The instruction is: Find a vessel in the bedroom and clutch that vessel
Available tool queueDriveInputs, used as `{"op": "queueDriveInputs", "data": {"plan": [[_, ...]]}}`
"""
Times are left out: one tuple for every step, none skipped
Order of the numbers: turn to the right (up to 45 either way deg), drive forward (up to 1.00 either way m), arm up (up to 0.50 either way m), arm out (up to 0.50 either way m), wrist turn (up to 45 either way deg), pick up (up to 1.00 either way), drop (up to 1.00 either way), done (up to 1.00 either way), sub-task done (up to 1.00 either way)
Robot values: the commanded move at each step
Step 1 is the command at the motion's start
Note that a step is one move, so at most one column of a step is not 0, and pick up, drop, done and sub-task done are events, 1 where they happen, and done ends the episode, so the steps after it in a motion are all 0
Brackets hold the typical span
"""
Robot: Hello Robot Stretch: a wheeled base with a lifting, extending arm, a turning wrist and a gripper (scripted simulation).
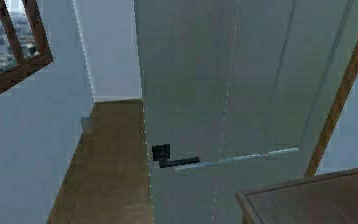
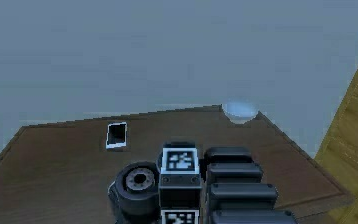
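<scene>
White bowl [image 2: 239,111] sits at 1 o'clock on the surface [image 2: 67,150]; ease the gripper [image 2: 135,190] out toward it slowly. Can't tell the gripper's state tbh.

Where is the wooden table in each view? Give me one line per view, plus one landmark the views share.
Forward view: the wooden table sits in the bottom right corner, below the pale door.
Arm side view: the wooden table spans the lower half, carrying a flat white thing and a white bowl-like thing at its far edge.
Shared landmark: the table's brown top with its darker rim, probably the same surface.
</scene>
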Motion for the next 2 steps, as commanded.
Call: {"op": "queueDriveInputs", "data": {"plan": [[0.0, 0.0, 0.0, 0.0, 45.0, 0.0, 0.0, 0.0, 0.0], [0.0, 0.0, 0.0, 0.0, 45.0, 0.0, 0.0, 0.0, 0.0]]}}
